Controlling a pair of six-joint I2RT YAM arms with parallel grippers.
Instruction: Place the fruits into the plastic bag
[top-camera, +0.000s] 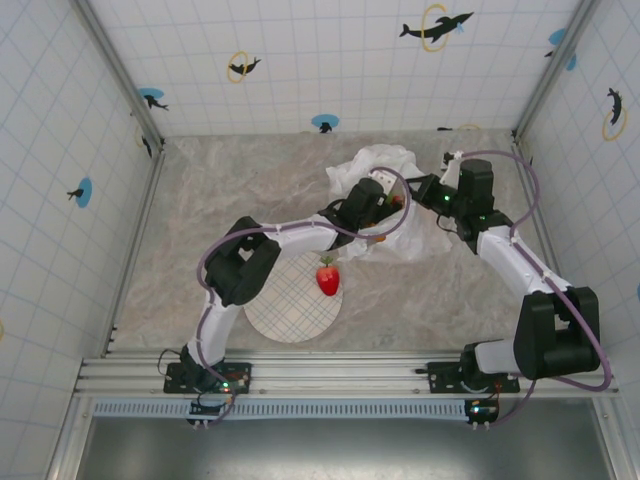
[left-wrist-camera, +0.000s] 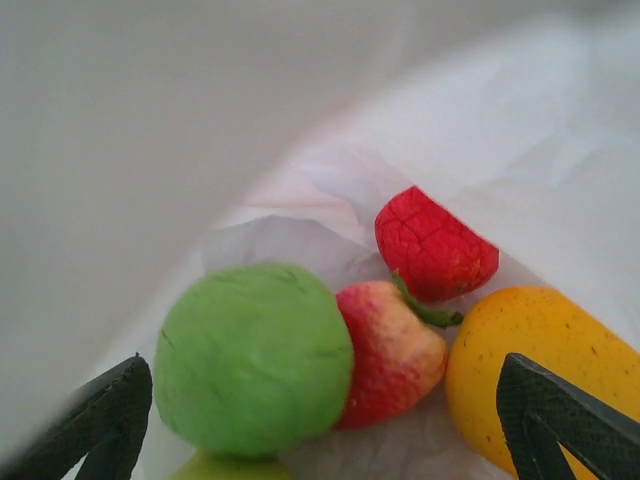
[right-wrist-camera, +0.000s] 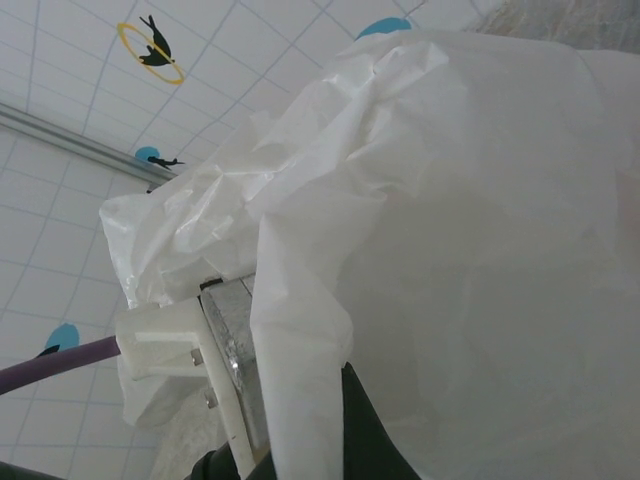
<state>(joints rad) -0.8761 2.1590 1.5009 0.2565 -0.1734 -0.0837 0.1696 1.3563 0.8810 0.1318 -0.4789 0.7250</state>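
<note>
The white plastic bag (top-camera: 385, 172) lies crumpled at the back of the table. My left gripper (top-camera: 378, 203) is inside its mouth. In the left wrist view its fingers (left-wrist-camera: 108, 420) stand wide apart, and the gripper (left-wrist-camera: 330, 445) is open with nothing in its grip. Below it, on the bag's film (left-wrist-camera: 500, 150), lie a round green fruit (left-wrist-camera: 250, 358), a red-and-yellow apple (left-wrist-camera: 395, 352), a red fruit (left-wrist-camera: 435, 245) and an orange one (left-wrist-camera: 530, 360). My right gripper (top-camera: 432, 192) is shut on the bag's edge (right-wrist-camera: 300, 360). A red strawberry (top-camera: 328, 277) lies on the plate.
The round cream plate (top-camera: 290, 310) with a grid pattern sits in front of the left arm, near the table's front edge. Tiled walls close in the table on three sides. A metal rail (top-camera: 330, 375) runs along the front.
</note>
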